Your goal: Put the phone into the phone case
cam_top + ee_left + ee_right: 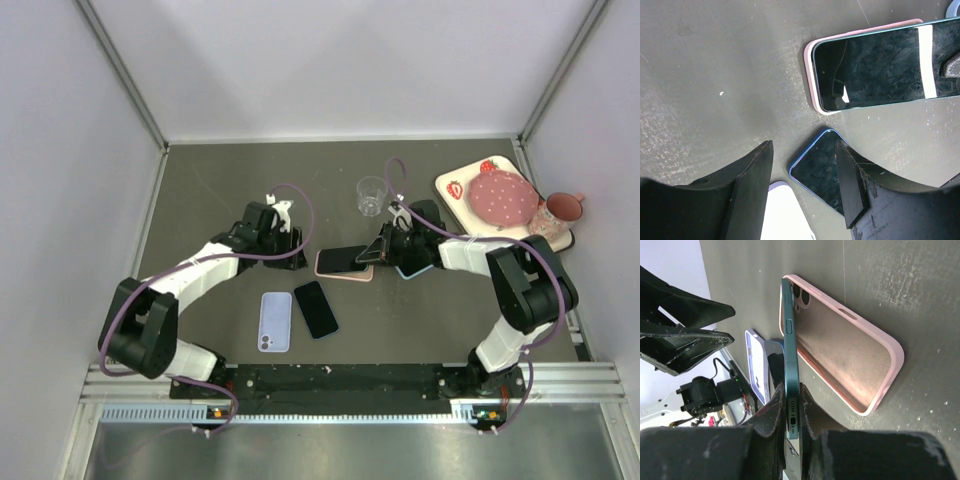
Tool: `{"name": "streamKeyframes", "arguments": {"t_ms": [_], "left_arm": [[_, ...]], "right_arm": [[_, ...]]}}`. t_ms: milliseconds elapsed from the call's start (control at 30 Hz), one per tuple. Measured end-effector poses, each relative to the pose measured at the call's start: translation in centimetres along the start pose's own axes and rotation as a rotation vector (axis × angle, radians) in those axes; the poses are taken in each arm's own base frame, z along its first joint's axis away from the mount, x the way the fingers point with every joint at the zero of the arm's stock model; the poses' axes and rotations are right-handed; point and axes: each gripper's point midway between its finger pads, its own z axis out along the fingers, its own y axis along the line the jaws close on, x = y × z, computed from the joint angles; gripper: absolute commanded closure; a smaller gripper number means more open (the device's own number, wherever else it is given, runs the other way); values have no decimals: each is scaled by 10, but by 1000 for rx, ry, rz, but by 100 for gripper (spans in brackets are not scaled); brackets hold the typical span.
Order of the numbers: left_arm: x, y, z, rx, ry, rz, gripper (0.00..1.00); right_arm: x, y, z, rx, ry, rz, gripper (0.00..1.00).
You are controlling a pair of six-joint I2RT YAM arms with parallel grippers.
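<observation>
right gripper [791, 405]: clamped on the bottom end of the teal phone [790, 355]
teal phone: over the pink phone case [845, 345], tilted; far end at the case's camera-cutout end, held end lifted off it, not seated
left gripper [804, 150]: fingers apart, holding nothing, just beside the case's free end
table [220, 190]: black phone [316, 309] and lavender case [275, 321] side by side, nearer the bases

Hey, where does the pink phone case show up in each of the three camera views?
Top external: pink phone case at the picture's centre.
Left wrist: upper right, only its rim showing.
Right wrist: the case at centre, hollow side showing.
Shared landmark: the teal phone over it.
</observation>
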Motion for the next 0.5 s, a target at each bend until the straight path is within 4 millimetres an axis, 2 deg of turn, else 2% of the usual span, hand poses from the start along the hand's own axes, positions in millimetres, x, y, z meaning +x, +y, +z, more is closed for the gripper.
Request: {"name": "streamKeyframes", "arguments": {"t_ms": [500], "left_arm": [[-8,1,19,-1,10,-21,44]], "right_arm": [[1,-18,7,3,42,88,100]]}}
